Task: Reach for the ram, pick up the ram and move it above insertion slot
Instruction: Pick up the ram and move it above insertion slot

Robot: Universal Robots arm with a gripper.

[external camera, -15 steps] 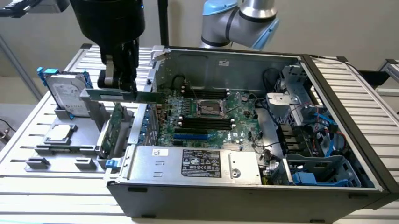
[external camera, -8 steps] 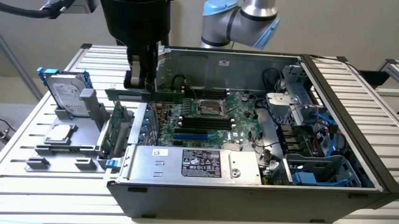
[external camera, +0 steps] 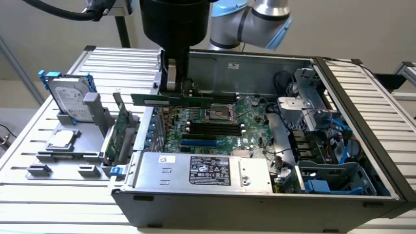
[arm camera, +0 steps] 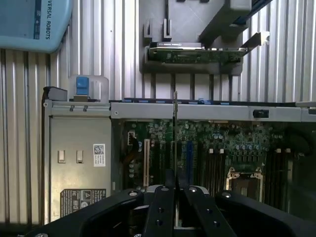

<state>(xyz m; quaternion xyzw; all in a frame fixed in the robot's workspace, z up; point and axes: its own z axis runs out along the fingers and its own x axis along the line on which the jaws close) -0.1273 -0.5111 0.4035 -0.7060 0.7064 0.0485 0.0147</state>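
My gripper [external camera: 174, 90] is shut on the ram [external camera: 195, 102], a long thin green stick held level in the air over the open computer case. In the wrist view the ram [arm camera: 175, 123] appears edge-on as a thin line running out from between the two dark fingers [arm camera: 163, 207]. The black memory slots [external camera: 215, 128] lie in parallel rows on the motherboard, below the ram and a little toward the exterior view's right. In the wrist view those slots [arm camera: 213, 163] sit to one side of the ram's line, beyond the blue slot [arm camera: 189, 155].
A hard drive [external camera: 68, 97] and a wider green expansion card [external camera: 120, 132] stand in a grey fixture outside the case, at the exterior view's left. The power supply [external camera: 204, 170] sits at the case's near side, the CPU socket [external camera: 221, 113] behind the slots, and cables and drive bays [external camera: 318, 131] at the exterior view's right.
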